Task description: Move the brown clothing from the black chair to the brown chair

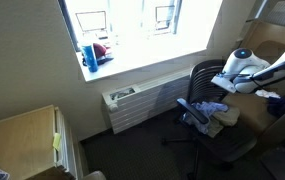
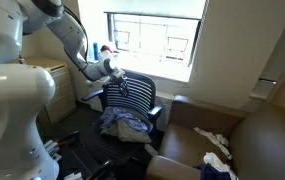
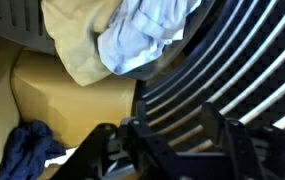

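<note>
On the seat of the black chair (image 2: 132, 100) lies a loose heap of clothes, and the brown clothing (image 3: 74, 45) is part of it. In the wrist view it shows as a tan fold at the top of the picture. A pale blue and white garment (image 3: 144, 35) is bunched against it and partly overlaps it. In both exterior views the heap reads as mostly blue and white, with a beige patch (image 1: 225, 118) at its edge; whether that patch is the same tan piece is hard to tell at this size.

The white robot arm (image 1: 247, 65) reaches over to the chair. In an exterior view the gripper (image 2: 115, 72) sits at the top of the backrest, above and behind the heap, apart from the clothes. From the wrist view the gripper (image 3: 167, 150) appears as dark linkage along the bottom edge, just beside the curved black slats of the backrest (image 3: 232, 70). Its dark parts merge with the dark chair, so I cannot tell just how wide the jaws stand; no cloth is seen between them.

Below the tan fold the wrist view shows a flat tan surface (image 3: 72, 105) and a dark blue cloth (image 3: 30, 150) in the lower corner.

The brown chair (image 2: 257, 140) stands just beside the black one. A white cloth (image 2: 210, 137) and a blue one (image 2: 217, 168) lie on its seat. Behind the chairs are a bright window (image 1: 132, 25) and a radiator (image 1: 142, 100) beneath it.
</note>
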